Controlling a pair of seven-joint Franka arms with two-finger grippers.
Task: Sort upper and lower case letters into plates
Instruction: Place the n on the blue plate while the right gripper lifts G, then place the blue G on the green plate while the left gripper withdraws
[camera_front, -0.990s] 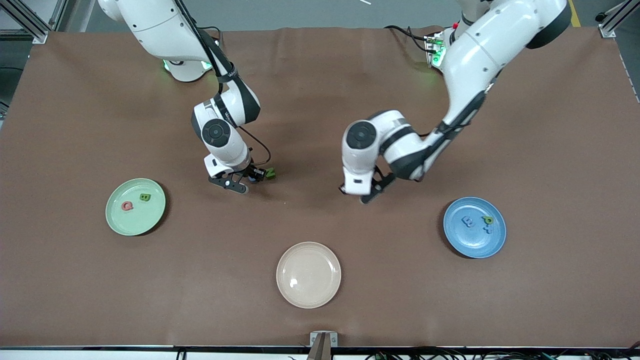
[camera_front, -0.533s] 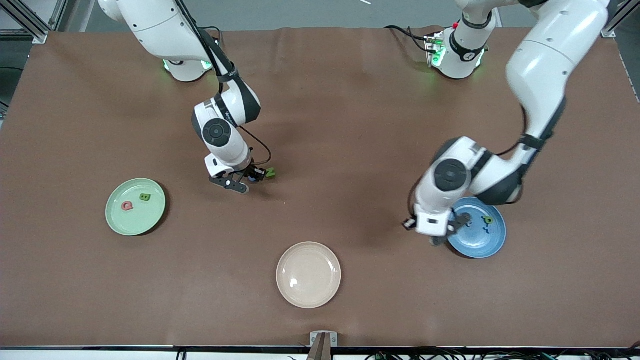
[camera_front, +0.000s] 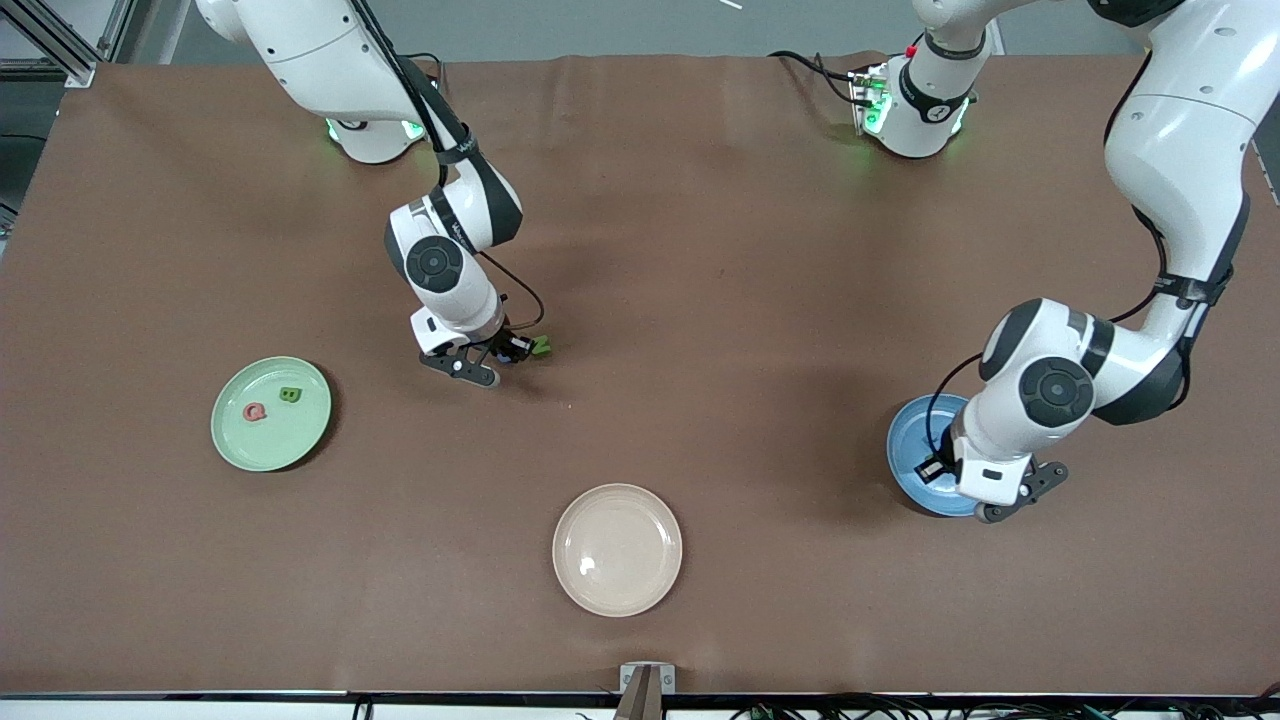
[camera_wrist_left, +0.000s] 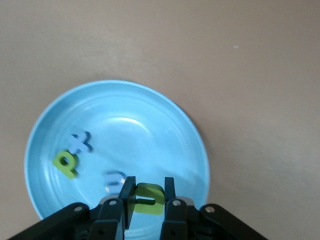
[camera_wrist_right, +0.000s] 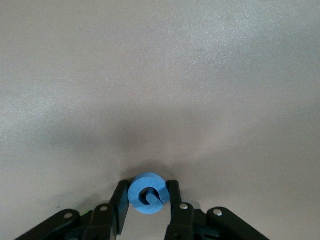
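Observation:
The pale mint green plate (camera_front: 232, 447) holds a red letter (camera_front: 255, 411) and a green letter (camera_front: 291, 394). The blue plate (camera_front: 906, 440) lies toward the left arm's end, partly hidden by that arm. My left gripper (camera_wrist_left: 148, 192) is over this plate (camera_wrist_left: 150, 130), shut on a green letter (camera_wrist_left: 148, 200). A blue t (camera_wrist_left: 80, 143), a green p (camera_wrist_left: 65, 164) and another blue letter (camera_wrist_left: 115, 179) lie in the plate. My right gripper (camera_wrist_right: 148, 192) is low at the table's middle (camera_front: 497, 353), shut on a round blue letter (camera_wrist_right: 148, 194). A green letter (camera_front: 541, 346) lies beside it.
A cream-beige plate (camera_front: 617, 549) with nothing in it lies near the front edge at the middle. The brown table cover (camera_front: 700, 300) is bare between the two arms. The arms' bases stand along the table's edge farthest from the camera.
My left arm has swung from the table's middle toward its own end and now holds the green letter over the blue plate. My right gripper has stayed at the blue letter.

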